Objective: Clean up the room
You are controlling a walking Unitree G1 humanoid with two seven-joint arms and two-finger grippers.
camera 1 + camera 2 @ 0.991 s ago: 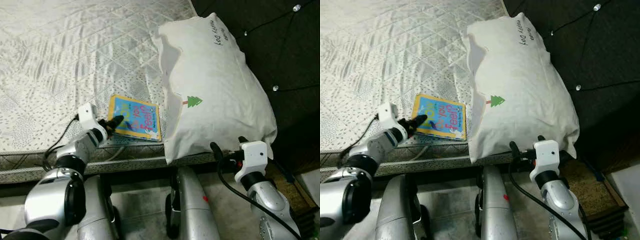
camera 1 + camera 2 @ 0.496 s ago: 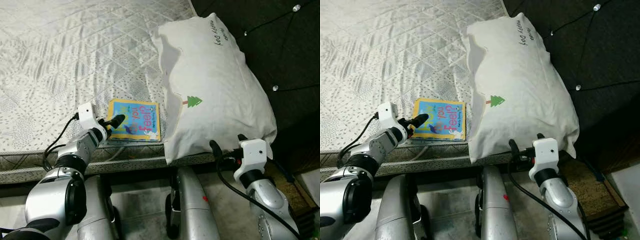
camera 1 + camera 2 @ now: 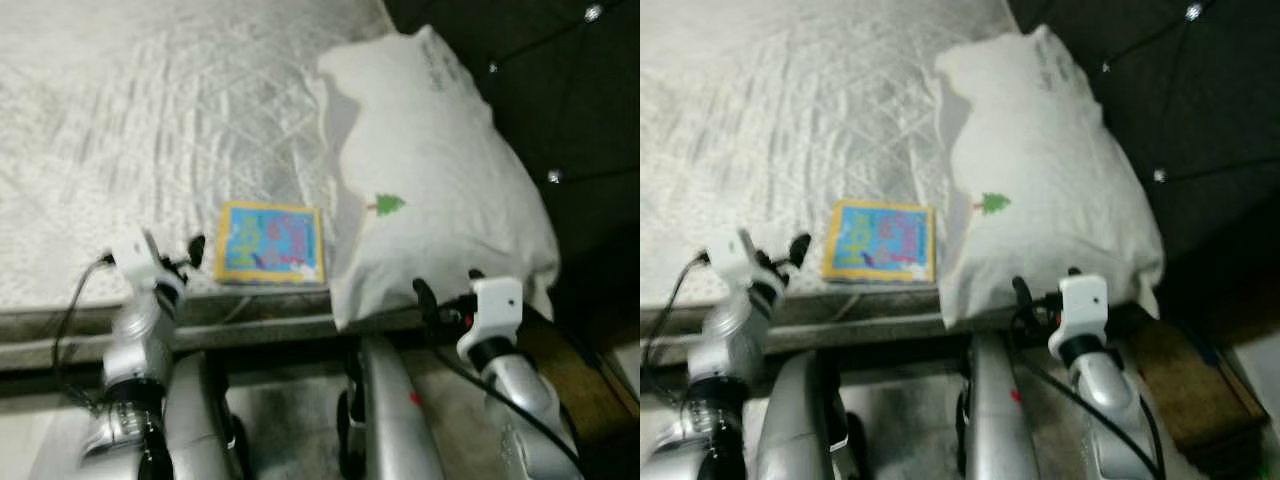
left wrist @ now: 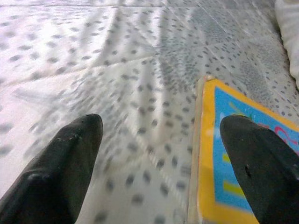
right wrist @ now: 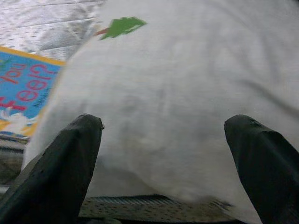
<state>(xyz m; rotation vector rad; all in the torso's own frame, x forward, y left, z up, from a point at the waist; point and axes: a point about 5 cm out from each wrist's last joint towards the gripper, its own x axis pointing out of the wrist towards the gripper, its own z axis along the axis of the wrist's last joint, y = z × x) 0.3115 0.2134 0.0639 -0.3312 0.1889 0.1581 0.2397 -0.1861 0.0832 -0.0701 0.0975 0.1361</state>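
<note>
Starting nearest you, at the bottom of the head frames, both arms are raised to the edge of the mattress [image 3: 150, 120]. Your left gripper [image 4: 159, 154] sits low at the lower left, fingers spread wide apart and holding nothing; in the left wrist view one black finger lies over the quilted cover and the other over the yellow border of the picture book [image 3: 271, 243]. The book itself lies to the right of the two fingers, and they are not closed on it.

Your right gripper [image 5: 166, 154], at the lower right of the head frames, is likewise open and empty, with its fingers pointing at the near end of the white pillow [image 3: 430, 190].

Further in, the book lies flat near the mattress's front edge, centre-left of frame, its right side just beside the pillow or tucked slightly under it; blur makes that hard to call. The pillow, with a small green tree motif, runs from lower centre to the upper right, against a dark headboard [image 3: 560, 90].

You appear to have just drawn your left gripper away from the book. The next move likely leaves the book where it lies, with the arms moving on, clear of it.
</note>
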